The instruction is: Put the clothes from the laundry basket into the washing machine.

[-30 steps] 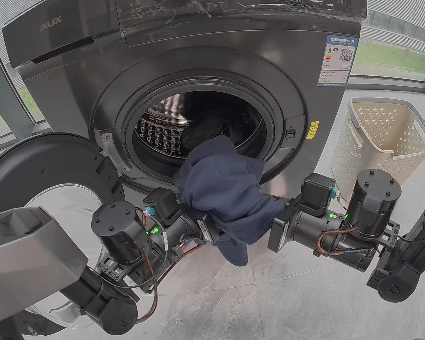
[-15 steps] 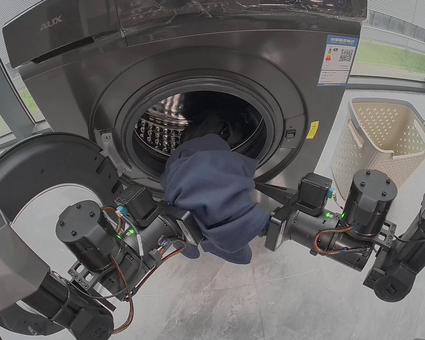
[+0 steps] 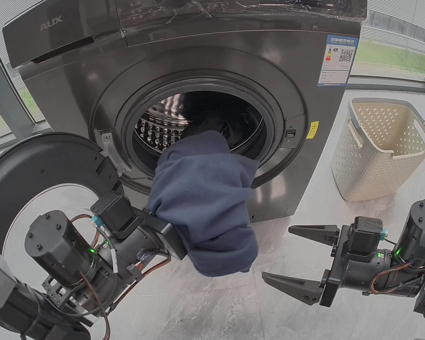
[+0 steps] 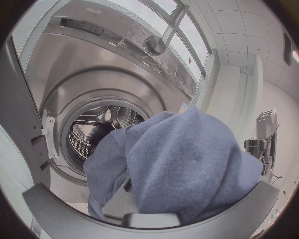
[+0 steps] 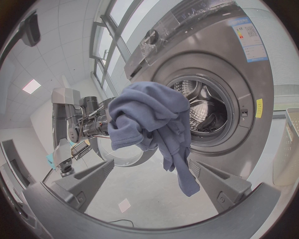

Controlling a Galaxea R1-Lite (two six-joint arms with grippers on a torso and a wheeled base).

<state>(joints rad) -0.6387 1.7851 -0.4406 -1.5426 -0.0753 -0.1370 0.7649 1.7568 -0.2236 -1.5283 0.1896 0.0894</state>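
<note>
A dark blue garment [image 3: 203, 199] hangs in front of the washing machine's open drum [image 3: 191, 119], its top edge well above the lower rim of the opening. My left gripper [image 3: 177, 236] is shut on it from the left, and the cloth [image 4: 187, 161] covers its fingers. Lower right, well above the floor, my right gripper [image 3: 276, 252] stands open and holds nothing, apart from the garment [image 5: 149, 115]. A dark piece of clothing [image 3: 214, 124] lies inside the drum. The cream laundry basket [image 3: 380, 144] stands on the floor to the right of the machine.
The round machine door [image 3: 33, 169] is swung open to the left, behind my left arm. Grey tiled floor [image 3: 241, 318] lies in front of the machine. Windows run behind and beside the machine.
My right gripper has let go of the garment and drawn back and to the right, now open. The left arm has shifted left and up, carrying the garment alone.
</note>
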